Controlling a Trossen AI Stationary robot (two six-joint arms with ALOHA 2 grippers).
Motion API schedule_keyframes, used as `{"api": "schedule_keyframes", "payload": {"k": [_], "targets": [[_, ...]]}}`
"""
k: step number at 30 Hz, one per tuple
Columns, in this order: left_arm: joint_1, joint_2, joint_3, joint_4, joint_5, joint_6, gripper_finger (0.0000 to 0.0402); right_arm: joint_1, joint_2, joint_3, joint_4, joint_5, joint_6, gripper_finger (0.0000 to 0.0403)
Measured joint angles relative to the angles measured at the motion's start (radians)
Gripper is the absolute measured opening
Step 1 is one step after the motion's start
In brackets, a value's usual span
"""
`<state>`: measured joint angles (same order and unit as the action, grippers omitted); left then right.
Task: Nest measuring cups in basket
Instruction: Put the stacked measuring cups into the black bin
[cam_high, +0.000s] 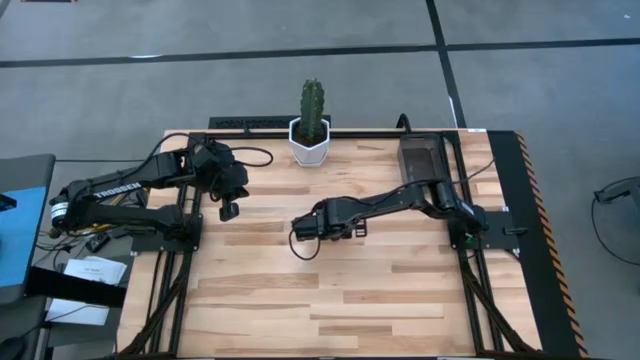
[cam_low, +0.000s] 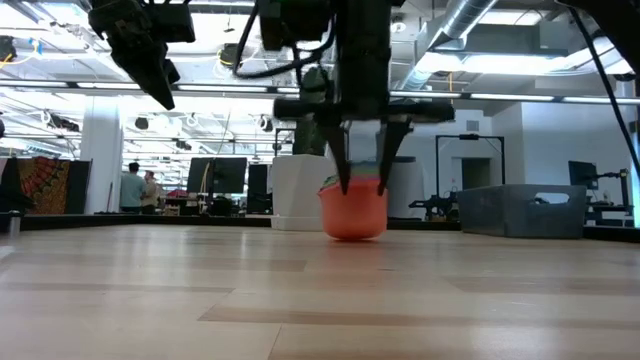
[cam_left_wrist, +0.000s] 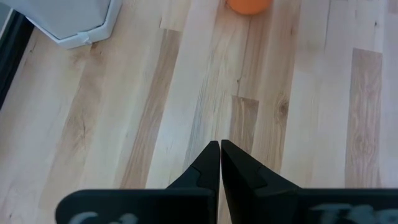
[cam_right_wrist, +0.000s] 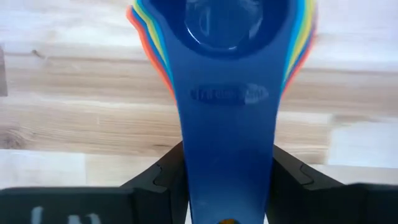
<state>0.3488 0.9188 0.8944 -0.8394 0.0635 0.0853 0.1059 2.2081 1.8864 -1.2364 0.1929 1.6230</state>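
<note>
Measuring cups (cam_right_wrist: 224, 74) nested, dark blue innermost, handles clamped in right claw (cam_right_wrist: 227, 186). Basket (cam_low: 522, 210) well apart. Left claw (cam_left_wrist: 221, 163) shut, empty.

Two arms over table (cam_high: 340, 300), cactus pot (cam_high: 310, 145)

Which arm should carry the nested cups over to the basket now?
Right. The right gripper is already clamped on the handles of the nested measuring cups at table centre, on the basket's side. The left gripper is shut, empty, far left.

1 stack of measuring cups (cam_right_wrist: 230, 93) (nested), 1 basket (cam_high: 421, 156), 1 cactus pot (cam_high: 310, 143).
</note>
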Motion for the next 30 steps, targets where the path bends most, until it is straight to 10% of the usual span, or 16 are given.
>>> {"api": "schedule_keyframes", "payload": {"k": [30], "targets": [[0.000, 0.000, 0.000, 0.015, 0.000, -0.003, 0.0002, 0.022, -0.029, 0.001, -0.015, -0.001, -0.036, 0.0227]]}}
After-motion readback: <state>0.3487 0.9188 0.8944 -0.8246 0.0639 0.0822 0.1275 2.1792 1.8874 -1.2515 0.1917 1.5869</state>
